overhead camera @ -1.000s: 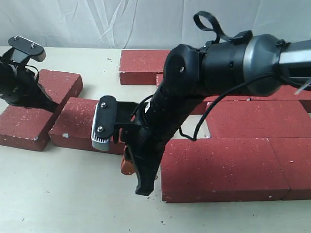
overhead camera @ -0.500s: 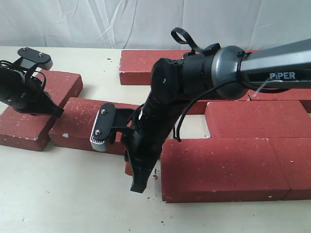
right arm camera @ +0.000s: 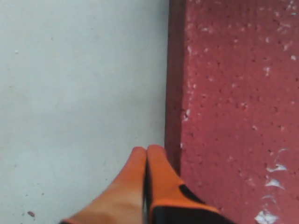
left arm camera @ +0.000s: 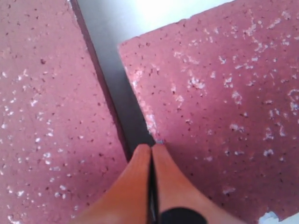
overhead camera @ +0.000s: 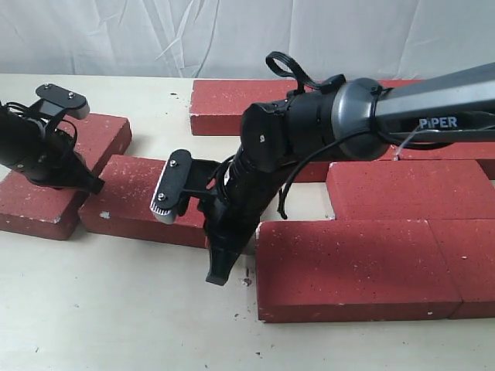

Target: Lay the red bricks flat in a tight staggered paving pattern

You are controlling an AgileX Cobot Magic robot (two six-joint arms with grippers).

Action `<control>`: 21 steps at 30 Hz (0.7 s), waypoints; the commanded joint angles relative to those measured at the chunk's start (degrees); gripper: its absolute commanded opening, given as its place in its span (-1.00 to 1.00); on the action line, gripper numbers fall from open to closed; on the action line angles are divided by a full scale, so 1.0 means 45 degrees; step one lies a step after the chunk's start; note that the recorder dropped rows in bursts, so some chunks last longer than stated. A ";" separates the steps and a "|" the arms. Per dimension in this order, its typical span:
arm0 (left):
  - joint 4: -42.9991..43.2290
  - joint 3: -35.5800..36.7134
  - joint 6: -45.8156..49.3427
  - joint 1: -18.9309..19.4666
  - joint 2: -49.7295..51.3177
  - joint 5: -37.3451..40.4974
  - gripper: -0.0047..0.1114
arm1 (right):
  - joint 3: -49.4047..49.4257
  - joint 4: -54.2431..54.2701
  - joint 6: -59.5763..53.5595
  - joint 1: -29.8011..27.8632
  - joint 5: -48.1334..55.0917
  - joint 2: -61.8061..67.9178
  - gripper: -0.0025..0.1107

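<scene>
Dark red rough paving brick (overhead camera: 131, 205) lies lengthwise between both arms: left end effector (overhead camera: 93, 185) pinched closed at its left corner, right end effector (overhead camera: 217, 276) likewise closed, at its front long side near the right end.

Bare desk (overhead camera: 116, 309) lies in front, left of the paved bricks (overhead camera: 356, 267). The left end effector (left arm camera: 152, 148) sits in the narrow gap between the left bricks (overhead camera: 46, 193); the right arm (overhead camera: 309, 131) bars the middle.
</scene>
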 commanded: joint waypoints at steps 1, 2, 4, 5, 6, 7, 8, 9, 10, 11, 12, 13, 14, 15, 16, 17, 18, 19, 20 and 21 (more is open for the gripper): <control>-0.0692 -0.0205 0.0311 -0.0009 0.0307 -0.0190 -0.92 | -0.0065 -0.0185 0.0090 -0.0057 -0.0303 -0.0025 -0.97; -0.0874 -0.0238 0.0311 -0.0009 0.0322 -0.0190 -0.92 | -0.0065 -0.0299 0.0183 -0.0057 -0.0330 -0.0025 -0.97; -0.0977 -0.0267 0.0311 -0.0009 0.0322 -0.0165 -0.92 | -0.0065 -0.0676 0.0709 -0.0057 -0.0384 -0.0025 -0.97; -0.0977 -0.0267 0.0350 -0.0009 0.0322 -0.0165 -0.92 | -0.0065 -0.0842 0.0925 -0.0057 -0.0412 -0.0025 -0.97; -0.0977 -0.0267 0.0351 -0.0009 0.0322 -0.0165 -0.92 | -0.0065 -0.0947 0.1172 -0.0057 -0.0454 -0.0025 -0.97; -0.0977 -0.0267 0.0351 -0.0009 0.0322 -0.0165 -0.92 | -0.0065 -0.1011 0.1249 -0.0057 -0.0454 -0.0025 -0.97; -0.0977 -0.0267 0.0350 -0.0009 0.0322 -0.0143 -0.92 | -0.0065 -0.1086 0.1332 -0.0057 -0.0474 -0.0025 -0.97; -0.0977 -0.0267 0.0350 -0.0009 0.0322 -0.0143 -0.92 | -0.0065 -0.1088 0.1332 -0.0057 -0.0563 -0.0025 -0.97; -0.0977 -0.0267 0.0350 -0.0009 0.0322 -0.0143 -0.92 | -0.0065 -0.1110 0.1332 -0.0057 -0.0669 -0.0025 -0.97; -0.0977 -0.0267 0.0350 -0.0009 0.0322 -0.0143 -0.92 | -0.0065 -0.1110 0.1332 -0.0057 -0.0750 -0.0025 -0.97; -0.1039 -0.0267 0.0350 -0.0009 0.0322 -0.0147 -0.92 | -0.0065 -0.1110 0.1357 -0.0057 -0.0898 -0.0025 -0.97; -0.1134 -0.0267 0.0350 -0.0009 0.0322 -0.0147 -0.92 | -0.0065 -0.1110 0.1393 -0.0057 -0.0958 -0.0025 -0.97; -0.1185 -0.0267 0.0350 -0.0009 0.0322 -0.0147 -0.92 | -0.0065 -0.1110 0.1393 -0.0057 -0.1046 -0.0025 -0.97; -0.1213 -0.0267 0.0350 -0.0009 0.0322 -0.0147 -0.92 | -0.0065 -0.1146 0.1393 -0.0057 -0.1079 -0.0025 -0.97; -0.1242 -0.0267 0.0350 -0.0009 0.0322 -0.0113 -0.92 | -0.0065 -0.1210 0.1393 -0.0057 -0.1107 -0.0025 -0.97; -0.1242 -0.0267 0.0350 -0.0009 0.0322 -0.0034 -0.92 | -0.0065 -0.1242 0.1393 -0.0057 -0.1107 -0.0025 -0.97; -0.1242 -0.0267 0.0350 -0.0009 0.0322 0.0007 -0.92 | -0.0065 -0.1242 0.1393 -0.0057 -0.1107 -0.0025 -0.97; -0.1242 -0.0267 0.0350 -0.0009 0.0322 0.0007 -0.92 | -0.0065 -0.1242 0.1393 -0.0057 -0.1107 -0.0025 -0.97; -0.1242 -0.0267 0.0350 -0.0009 0.0322 0.0007 -0.92 | -0.0065 -0.1242 0.1393 -0.0057 -0.1107 -0.0025 -0.97; -0.1242 -0.0267 0.0378 -0.0009 0.0322 0.0017 -0.92 | -0.0065 -0.1308 0.1393 -0.0057 -0.1057 -0.0025 -0.97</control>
